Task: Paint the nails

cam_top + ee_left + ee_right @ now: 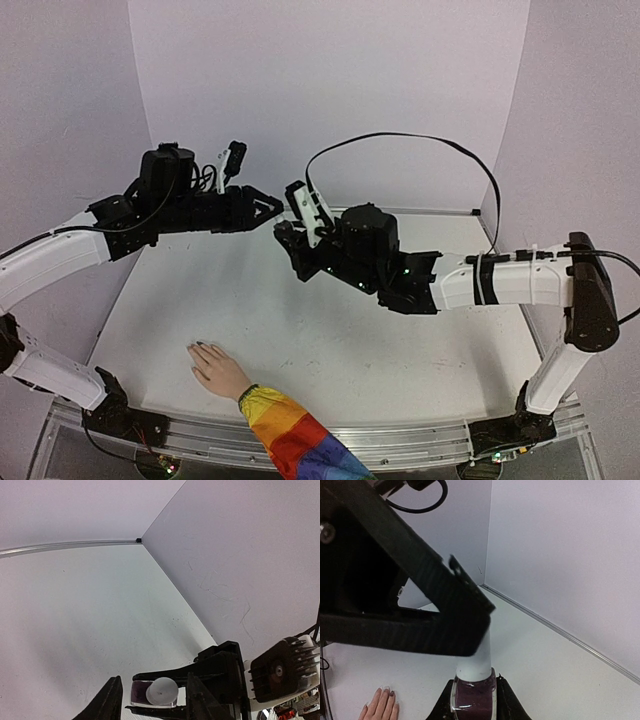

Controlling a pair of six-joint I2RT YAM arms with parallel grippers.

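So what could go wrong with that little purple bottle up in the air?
1. The right gripper holds the small dark purple bottle in the air over the white table; if the left gripper, set around the white cap, twists hard, the bottle might slip and fall.
2. Once the cap is off, a tilt could spill polish near the pale hand in the rainbow-striped sleeve.

The left arm and right arm meet over a bottle at upper middle; below, the desk lies open, save the hand lower left.
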